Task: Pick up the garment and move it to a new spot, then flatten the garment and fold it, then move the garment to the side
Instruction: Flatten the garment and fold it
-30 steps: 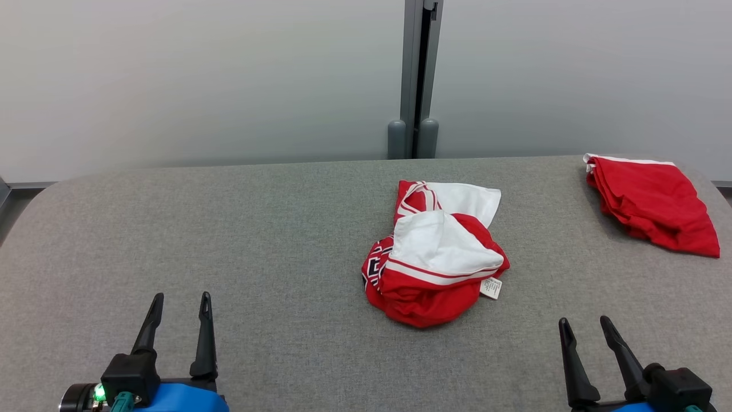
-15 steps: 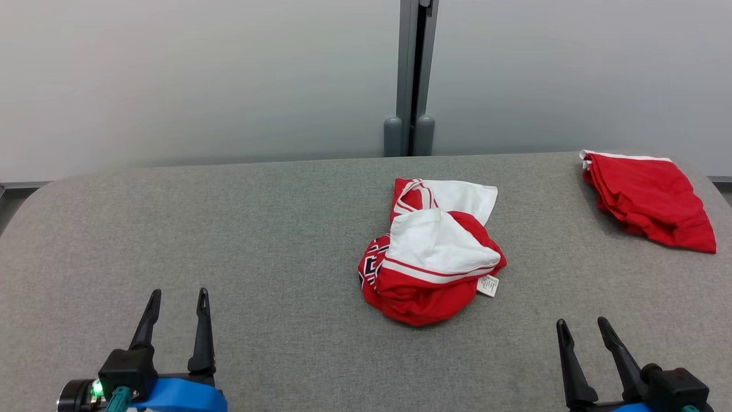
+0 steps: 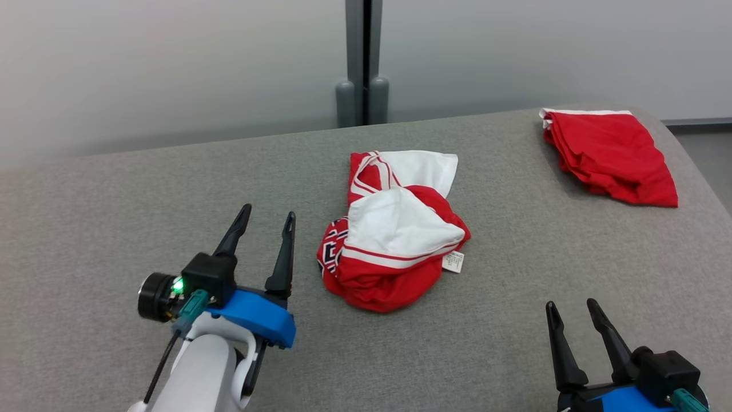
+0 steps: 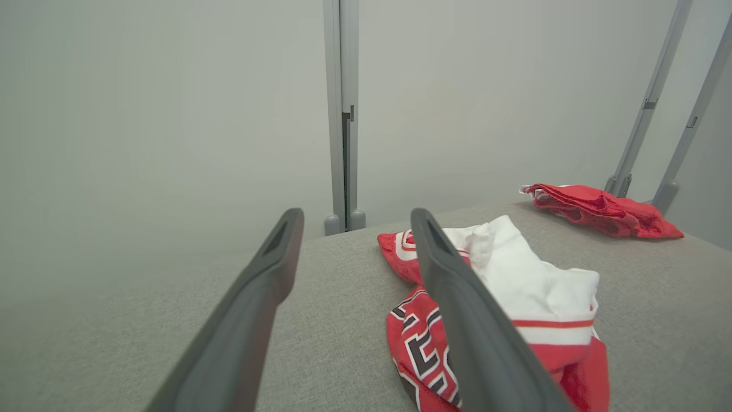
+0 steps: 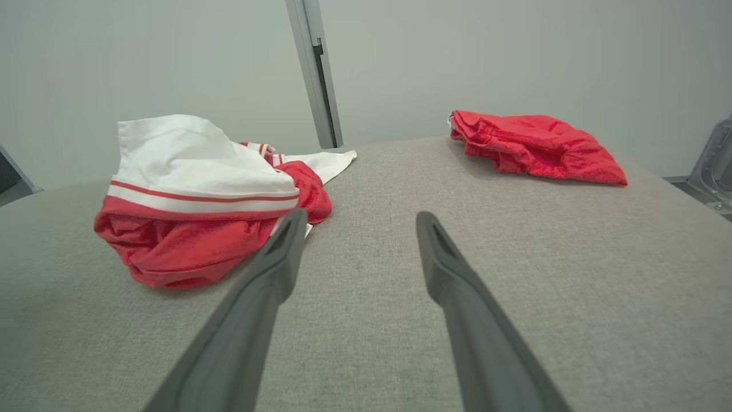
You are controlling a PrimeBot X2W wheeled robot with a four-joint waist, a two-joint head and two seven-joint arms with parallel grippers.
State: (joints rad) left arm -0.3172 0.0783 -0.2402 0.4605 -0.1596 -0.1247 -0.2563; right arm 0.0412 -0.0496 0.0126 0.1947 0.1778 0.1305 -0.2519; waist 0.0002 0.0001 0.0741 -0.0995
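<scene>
Since the earlier frame was taken: the whole head view has slid, so the camera itself has turned. The post [image 3: 361, 57] now stands left of the frame's centre.
Left gripper [image 3: 269, 212]: it has come up from the lower left corner toward the middle of the frame, with its pale forearm [image 3: 200, 366] now in sight. Both fingers are spread wide and carry nothing. The tips are just beside the garment's left edge, not touching it.
Right gripper [image 3: 571, 303]: it stays at the lower right, fingers spread wide and empty, well apart from the cloth.
Garment [image 3: 394, 240]: a crumpled red and white heap at the middle of the grey table [image 3: 114, 217], lying as it did before.
Left wrist view: the garment [image 4: 549, 297] lies at the lower right, partly behind the right-hand finger of the left gripper [image 4: 355, 217].
Right wrist view: the garment [image 5: 194, 200] lies at the left, beyond the right gripper [image 5: 361, 217].
Red cloth [image 3: 612, 154]: folded flat at the upper right of the table, well apart from the heap.
Care tag [image 3: 453, 261]: white, at the heap's lower right edge — print too small to read.
Block lettering [image 3: 330, 252]: black and white on red, at the heap's left side — folded over, not legible.
Green light [image 3: 178, 285]: lit on the left wrist.
</scene>
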